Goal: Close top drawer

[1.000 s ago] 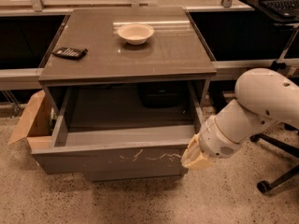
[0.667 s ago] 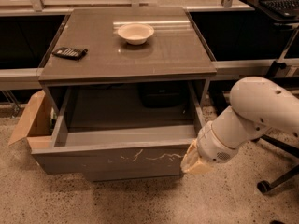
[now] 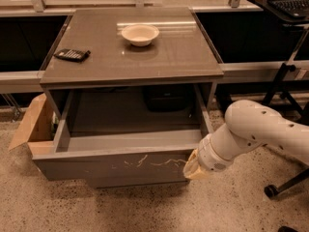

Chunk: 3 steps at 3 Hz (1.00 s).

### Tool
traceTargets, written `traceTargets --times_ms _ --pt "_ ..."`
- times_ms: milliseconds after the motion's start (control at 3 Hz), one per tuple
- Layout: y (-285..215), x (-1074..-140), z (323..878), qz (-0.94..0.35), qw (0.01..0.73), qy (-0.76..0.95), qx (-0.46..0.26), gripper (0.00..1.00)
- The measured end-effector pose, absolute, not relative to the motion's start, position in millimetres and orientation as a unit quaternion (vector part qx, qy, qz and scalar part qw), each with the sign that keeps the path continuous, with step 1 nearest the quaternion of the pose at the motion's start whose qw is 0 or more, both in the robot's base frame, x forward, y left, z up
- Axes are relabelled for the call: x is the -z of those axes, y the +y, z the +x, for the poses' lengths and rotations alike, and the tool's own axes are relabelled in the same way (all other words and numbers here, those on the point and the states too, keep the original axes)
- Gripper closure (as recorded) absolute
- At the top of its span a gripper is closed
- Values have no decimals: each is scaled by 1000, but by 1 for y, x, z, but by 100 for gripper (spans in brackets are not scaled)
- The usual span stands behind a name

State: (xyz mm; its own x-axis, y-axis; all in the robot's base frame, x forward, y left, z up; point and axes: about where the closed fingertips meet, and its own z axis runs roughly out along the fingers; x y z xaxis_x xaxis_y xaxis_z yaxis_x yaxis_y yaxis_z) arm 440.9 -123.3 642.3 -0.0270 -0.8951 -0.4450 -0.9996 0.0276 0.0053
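The top drawer [image 3: 116,167] is a wide grey drawer pulled far out of the grey cabinet. Its flat front bears pale squiggly scratches near the middle right. The inside of the drawer has a black object at the back right. My gripper [image 3: 193,167] is at the end of the white arm, low at the right end of the drawer front, touching or almost touching it. Its tan fingers are in view.
The cabinet top [image 3: 159,57] holds a white bowl [image 3: 140,34] and a dark remote-like object [image 3: 71,55]. A cardboard box [image 3: 34,124] stands left of the cabinet. An office chair base [image 3: 285,185] and a laptop stand [image 3: 289,4] are at the right.
The arm has shifted slightly down and left, bringing the gripper closer against the drawer front's right end. The drawer stays pulled out about as before.
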Motion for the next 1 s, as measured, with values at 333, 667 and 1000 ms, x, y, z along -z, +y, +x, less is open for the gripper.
traceTargets --times_ms 333,667,1000 --pt "-124 -629 464 -683 164 697 -147 74" --pt "-124 -629 464 -683 164 697 -147 50" --pt "-126 -625 479 -686 168 694 -140 27"
